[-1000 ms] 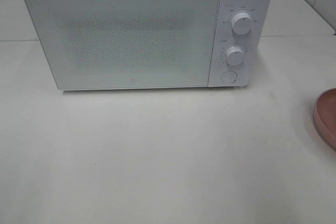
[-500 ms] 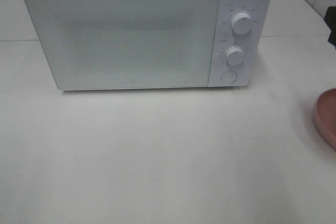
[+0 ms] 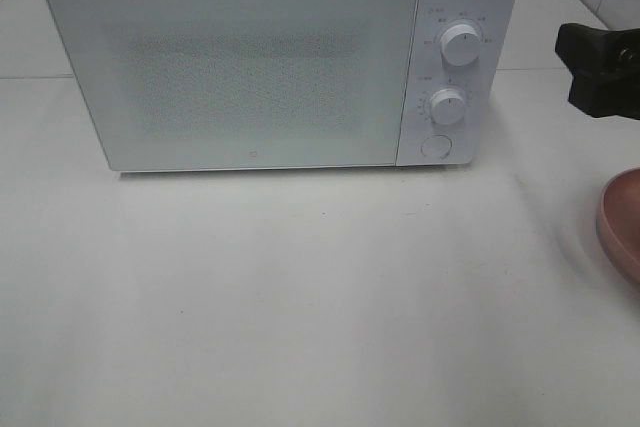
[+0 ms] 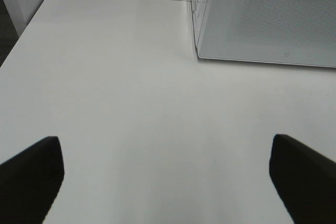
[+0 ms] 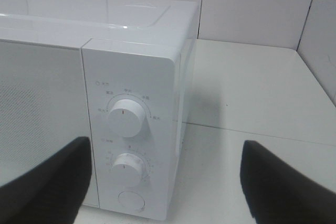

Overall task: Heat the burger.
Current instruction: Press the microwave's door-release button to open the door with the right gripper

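Note:
The burger is out of view in every frame. A white microwave (image 3: 260, 67) stands at the back of the table with its door shut; the frosted front hides the inside. My right gripper (image 3: 592, 69) hangs open in the air to the right of the microwave's control panel, level with the upper knob (image 3: 461, 44). In the right wrist view the right gripper (image 5: 165, 150) frames the two knobs with nothing between its fingers. My left gripper (image 4: 164, 141) is open over bare table near the microwave's left front corner (image 4: 198, 55).
The rim of a pink plate (image 3: 622, 222) shows at the right edge of the table. Below the upper knob sit a lower knob (image 3: 448, 105) and a round button (image 3: 435, 146). A white tiled wall (image 5: 252, 3) stands behind the microwave.
My right gripper has come into the high view from the right edge and moved left toward the control panel. The microwave and plate have not moved.

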Tool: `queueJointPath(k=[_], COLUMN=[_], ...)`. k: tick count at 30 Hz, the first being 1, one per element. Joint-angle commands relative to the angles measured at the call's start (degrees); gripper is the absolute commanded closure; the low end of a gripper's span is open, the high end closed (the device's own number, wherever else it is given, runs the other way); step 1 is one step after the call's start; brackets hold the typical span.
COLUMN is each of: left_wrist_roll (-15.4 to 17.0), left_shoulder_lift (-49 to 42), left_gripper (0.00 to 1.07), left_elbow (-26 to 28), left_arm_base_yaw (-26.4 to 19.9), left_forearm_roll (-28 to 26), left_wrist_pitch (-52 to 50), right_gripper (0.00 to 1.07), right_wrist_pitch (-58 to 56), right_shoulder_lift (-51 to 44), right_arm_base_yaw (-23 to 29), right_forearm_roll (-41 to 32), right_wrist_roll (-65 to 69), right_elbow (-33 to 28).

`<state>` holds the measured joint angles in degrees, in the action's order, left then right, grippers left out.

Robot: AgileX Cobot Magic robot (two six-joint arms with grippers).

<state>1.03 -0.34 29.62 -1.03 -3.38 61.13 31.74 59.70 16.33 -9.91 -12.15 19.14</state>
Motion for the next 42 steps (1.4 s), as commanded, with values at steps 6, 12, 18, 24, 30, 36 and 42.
queueJointPath(k=[6, 12, 18, 24, 30, 36, 42], left_wrist_roll=[0.00, -0.06, -0.06, -0.06, -0.06, -0.06, -0.06], left_shoulder_lift=[-1.32, -1.32, -1.32, -1.32, -1.32, -1.32, -1.32], left_gripper=[0.06, 0.06, 0.06, 0.06, 0.06, 0.06, 0.06], left_elbow=[0.00, 0.00, 0.00, 0.00, 0.00, 0.00, 0.00], left_arm_base_yaw=[0.17, 0.17, 0.06, 0.06, 0.06, 0.06, 0.06], left_forearm_roll=[-0.34, -0.34, -0.34, -0.34, -0.34, -0.34, -0.34], left_wrist_pitch=[0.17, 0.17, 0.17, 0.17, 0.17, 0.17, 0.17], right_gripper=[0.31, 0.31, 0.31, 0.31, 0.31, 0.31, 0.31], right_wrist_pitch=[0.97, 1.43, 4.53, 11.23, 14.78, 20.57, 27.79], right_shoulder_lift=[-0.06, 2.41, 8.77, 16.90, 22.17, 27.67, 32.26], right_arm_base_yaw=[4.58, 4.76, 4.76, 4.76, 4.76, 8.82, 15.07], right_forearm_roll=[-7.96, -9.85, -9.85, -9.68, -9.68, -14.32, -21.77], right_wrist_roll=[-6.42, -7.33, -6.88, -3.27, 0.74, -0.06, -2.01], right_elbow=[-0.06, -0.06, -0.06, -0.06, -0.06, -0.06, -0.06])
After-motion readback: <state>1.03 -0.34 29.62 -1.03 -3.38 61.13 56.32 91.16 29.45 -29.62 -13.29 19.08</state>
